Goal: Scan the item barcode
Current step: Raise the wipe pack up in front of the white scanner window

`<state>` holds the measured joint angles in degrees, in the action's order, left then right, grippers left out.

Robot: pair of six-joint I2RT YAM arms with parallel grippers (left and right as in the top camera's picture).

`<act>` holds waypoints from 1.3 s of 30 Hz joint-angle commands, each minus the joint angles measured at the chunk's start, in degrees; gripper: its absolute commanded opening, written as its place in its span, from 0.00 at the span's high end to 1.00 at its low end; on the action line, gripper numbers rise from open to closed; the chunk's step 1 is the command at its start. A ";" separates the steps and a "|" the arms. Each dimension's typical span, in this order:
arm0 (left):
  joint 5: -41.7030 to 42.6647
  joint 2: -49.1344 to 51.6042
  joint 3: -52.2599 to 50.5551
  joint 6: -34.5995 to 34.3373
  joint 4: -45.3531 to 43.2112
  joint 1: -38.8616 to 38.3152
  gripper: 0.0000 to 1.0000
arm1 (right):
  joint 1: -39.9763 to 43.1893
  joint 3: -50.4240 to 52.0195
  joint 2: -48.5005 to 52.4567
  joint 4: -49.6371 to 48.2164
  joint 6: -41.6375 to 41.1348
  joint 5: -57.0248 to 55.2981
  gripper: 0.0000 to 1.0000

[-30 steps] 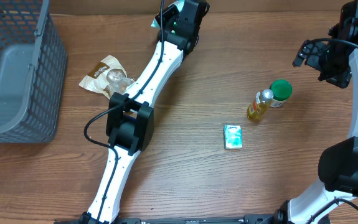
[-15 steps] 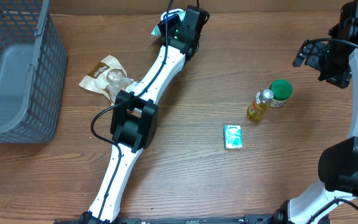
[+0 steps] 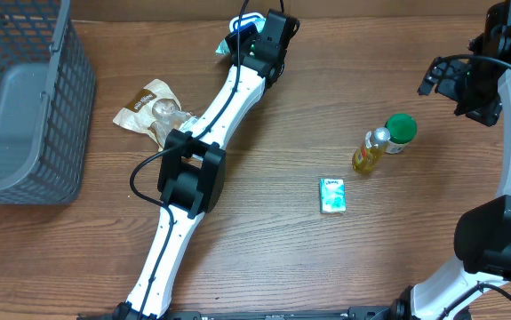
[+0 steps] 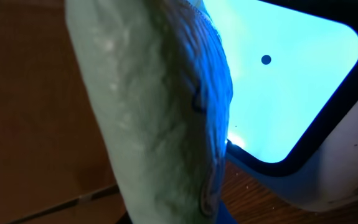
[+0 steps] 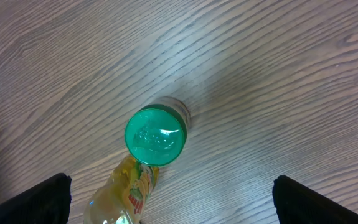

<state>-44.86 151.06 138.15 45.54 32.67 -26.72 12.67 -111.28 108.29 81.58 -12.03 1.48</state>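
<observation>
Scan step in hand: left pincer (image 3: 248, 40), pinching the pale green packet (image 4: 154, 112), holds it edge-on just beside the glowing scanner window (image 4: 291, 81). Well away from the scanner window, right pincer (image 5: 182, 202) hangs spread, idle. No barcode shows. Next move, likely: turn the packet's printed face toward the scanner window.

Nothing reads clearly. The green packet (image 3: 331, 196) bears a dark mark, perhaps a brand name; print on bottle (image 5: 126, 196) and pouch (image 4: 154, 112) is illegible.
</observation>
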 commanded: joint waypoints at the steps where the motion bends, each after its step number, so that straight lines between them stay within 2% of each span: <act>1: 0.98 1.46 -0.48 -1.03 1.01 -0.72 0.96 | -0.02 0.02 -0.90 -0.24 -0.31 -0.33 0.00; 17: 3.26 3.23 -0.52 -2.32 3.74 -0.74 0.96 | -0.02 0.02 -0.90 -0.24 -0.31 -0.35 0.00; 24: 8.94 3.21 -0.52 -2.25 5.16 -0.42 0.96 | -0.02 0.02 -0.90 -0.24 -0.33 -0.33 0.00; 31: 9.33 2.99 -0.46 0.35 5.90 0.35 0.96 | -0.02 0.02 -0.90 -0.24 -0.33 -0.33 0.00; 39: 19.54 0.81 -0.35 1.18 6.10 2.75 0.96 | -0.02 0.02 -0.90 -0.24 -0.33 -0.33 0.00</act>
<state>-36.64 150.74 138.47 45.30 38.09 -25.61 12.67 -111.28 108.29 81.62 -12.01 1.48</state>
